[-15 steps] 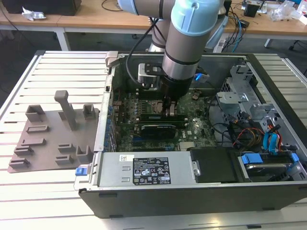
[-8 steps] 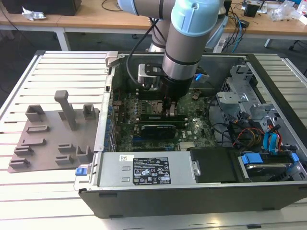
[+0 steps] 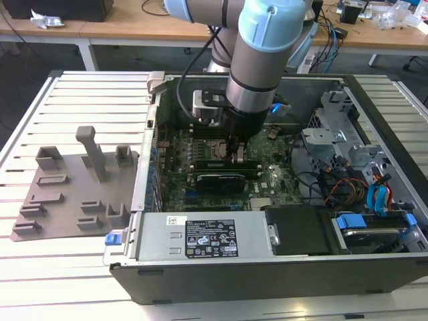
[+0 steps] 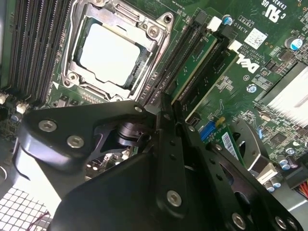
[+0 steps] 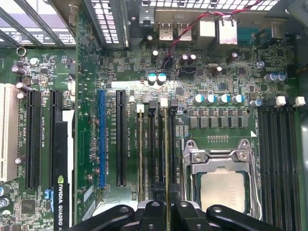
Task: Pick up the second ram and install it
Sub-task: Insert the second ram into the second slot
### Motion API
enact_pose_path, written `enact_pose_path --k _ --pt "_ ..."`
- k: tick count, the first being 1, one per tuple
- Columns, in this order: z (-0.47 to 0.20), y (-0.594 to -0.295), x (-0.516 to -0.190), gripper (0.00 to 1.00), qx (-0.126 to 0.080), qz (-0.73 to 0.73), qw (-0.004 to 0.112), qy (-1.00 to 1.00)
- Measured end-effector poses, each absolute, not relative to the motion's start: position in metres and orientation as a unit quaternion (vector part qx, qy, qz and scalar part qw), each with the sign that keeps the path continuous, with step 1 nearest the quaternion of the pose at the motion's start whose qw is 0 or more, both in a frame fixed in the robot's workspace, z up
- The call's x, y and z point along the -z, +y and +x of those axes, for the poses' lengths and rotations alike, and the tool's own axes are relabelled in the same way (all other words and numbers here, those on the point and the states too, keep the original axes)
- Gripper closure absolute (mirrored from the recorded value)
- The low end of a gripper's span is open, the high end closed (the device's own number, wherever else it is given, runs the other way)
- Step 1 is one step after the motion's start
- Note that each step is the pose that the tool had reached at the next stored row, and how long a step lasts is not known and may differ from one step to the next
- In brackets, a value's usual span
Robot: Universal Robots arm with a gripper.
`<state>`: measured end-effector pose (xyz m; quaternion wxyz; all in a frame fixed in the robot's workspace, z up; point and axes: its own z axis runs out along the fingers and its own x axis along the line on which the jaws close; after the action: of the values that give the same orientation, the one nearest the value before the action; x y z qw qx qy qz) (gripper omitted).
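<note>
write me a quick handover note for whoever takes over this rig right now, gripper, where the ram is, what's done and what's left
Gripper: down inside the open computer case, fingers closed on the second ram, beside the CPU socket.
Second ram: standing on edge in a memory slot, in line with it, gripper near the middle. In the second wrist view one green stick sits in the slots by the socket.
Done: pickup and carry to the slot.
Left: I cannot tell if it is fully seated or latched; release not yet done.

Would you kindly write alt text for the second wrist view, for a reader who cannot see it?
The black pincer grips the second ram edge-on, standing in a slot beside the square metallic CPU socket on the green motherboard. Empty black memory slots run along the socket's far side.
</note>
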<state>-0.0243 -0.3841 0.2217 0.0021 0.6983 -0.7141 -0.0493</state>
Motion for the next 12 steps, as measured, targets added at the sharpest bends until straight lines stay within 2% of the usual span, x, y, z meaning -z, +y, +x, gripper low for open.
enact_pose_path --k 7,8,9,12 --pt "-0.0241 -0.3833 -0.217 0.86 0.05 0.698 0.001 -0.714" --pt "-0.0242 -0.3834 -0.2172 0.85 0.05 0.698 0.001 -0.714" --pt "-0.0243 -0.3836 -0.2176 0.78 0.049 0.698 0.002 -0.714" --pt "-0.0244 -0.3833 -0.2261 0.78 0.049 0.698 0.002 -0.714"
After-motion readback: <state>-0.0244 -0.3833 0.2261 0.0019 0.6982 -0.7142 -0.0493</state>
